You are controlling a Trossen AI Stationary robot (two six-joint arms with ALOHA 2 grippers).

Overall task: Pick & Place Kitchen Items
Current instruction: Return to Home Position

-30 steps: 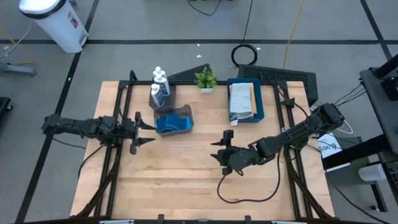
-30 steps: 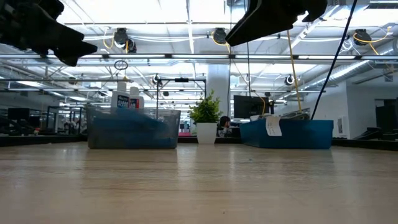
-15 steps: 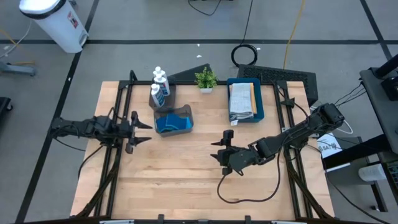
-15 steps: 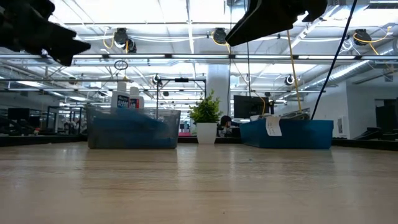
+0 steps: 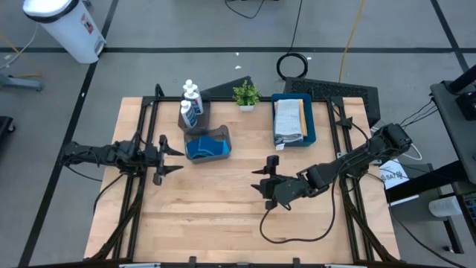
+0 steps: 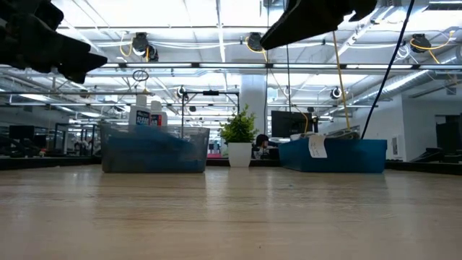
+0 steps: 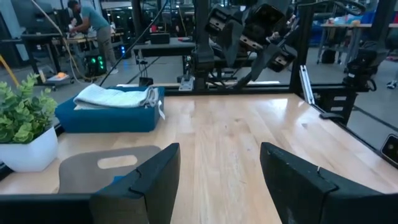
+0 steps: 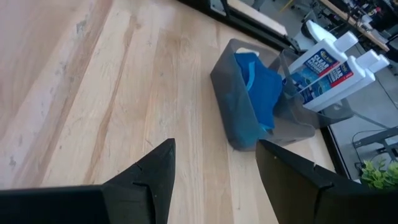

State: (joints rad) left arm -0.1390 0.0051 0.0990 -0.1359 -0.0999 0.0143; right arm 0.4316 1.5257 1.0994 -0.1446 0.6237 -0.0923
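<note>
- The small wavy-edged blue sponges lie in a dark translucent plastic bin on the wooden table. They are judged light and squashy, best pinched across the middle.
- The small white bottles with blue labels sit in a second grey bin. They are judged rigid and smooth, best gripped round the body.
- The left pincer, beside the sponge bin, and the right pincer, mid-table, are spread wide and empty.

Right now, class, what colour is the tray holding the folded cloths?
Blue tray; best in the high view.
</note>
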